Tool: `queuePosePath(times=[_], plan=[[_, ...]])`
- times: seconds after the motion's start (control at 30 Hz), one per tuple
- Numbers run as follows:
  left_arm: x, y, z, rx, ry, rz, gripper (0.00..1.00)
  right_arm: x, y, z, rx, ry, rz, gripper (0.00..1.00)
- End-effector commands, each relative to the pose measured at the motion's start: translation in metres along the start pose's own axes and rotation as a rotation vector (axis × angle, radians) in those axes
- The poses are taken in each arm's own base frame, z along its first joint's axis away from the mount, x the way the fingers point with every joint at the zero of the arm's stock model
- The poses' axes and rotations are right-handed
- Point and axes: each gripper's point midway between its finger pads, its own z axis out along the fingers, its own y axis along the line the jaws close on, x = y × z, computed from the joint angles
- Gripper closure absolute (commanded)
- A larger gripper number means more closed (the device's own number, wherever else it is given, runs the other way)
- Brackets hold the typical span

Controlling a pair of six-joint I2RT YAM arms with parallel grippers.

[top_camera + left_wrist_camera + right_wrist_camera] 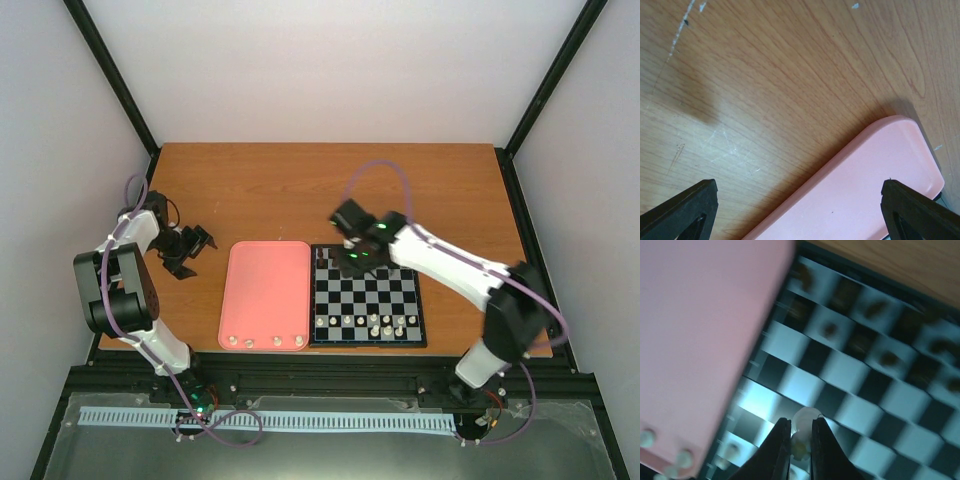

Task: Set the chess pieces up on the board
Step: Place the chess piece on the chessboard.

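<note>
Overhead view of a wooden table point(300, 190) with a small black-and-white board point(422, 310) and a pink tray point(265, 280) touching the board's left edge. The right gripper point(801, 442) was clamped on one cream chess piece point(806, 421), pinched between its two fingers with the rounded top showing above them. The wrist view was too blurred to tell whether the piece hung upright. It hovered over the board's left-hand squares, just beside the tray.

Dark pieces point(829, 330) stood on the far rows. Other cream pieces point(373, 321) stood along the board's near rows, and four spare cream pieces point(278, 341) sat at the tray's near edge. The held piece's home therefore probably lay on the near rows, toward the arms' bases from the gripper.

The left gripper point(800, 215) was spread wide with nothing between its fingers. It sat low over the table by a corner of the tray, well apart from the board. The right arm was the nearer one.
</note>
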Motion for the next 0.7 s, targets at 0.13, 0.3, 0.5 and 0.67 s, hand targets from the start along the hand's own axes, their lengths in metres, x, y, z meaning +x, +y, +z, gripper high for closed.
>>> queuePosePath(times=[0.13,0.3,0.5,0.67], plan=[[-0.001,-0.009,-0.006,0.045,-0.015,-0.007,0.00,0.132,-0.106,-0.027,0.158,0.126,0.358,0.97],[-0.002,-0.012,-0.009,0.038,-0.025,0.012,0.00,0.173,-0.113,-0.035,0.159,0.163,0.453,0.97],[0.003,-0.013,-0.002,0.026,-0.012,0.029,0.00,0.195,-0.111,-0.026,0.128,0.186,0.509,0.97],[0.004,-0.016,-0.001,0.021,-0.006,0.040,0.00,0.199,-0.108,-0.013,0.124,0.229,0.498,0.97]])
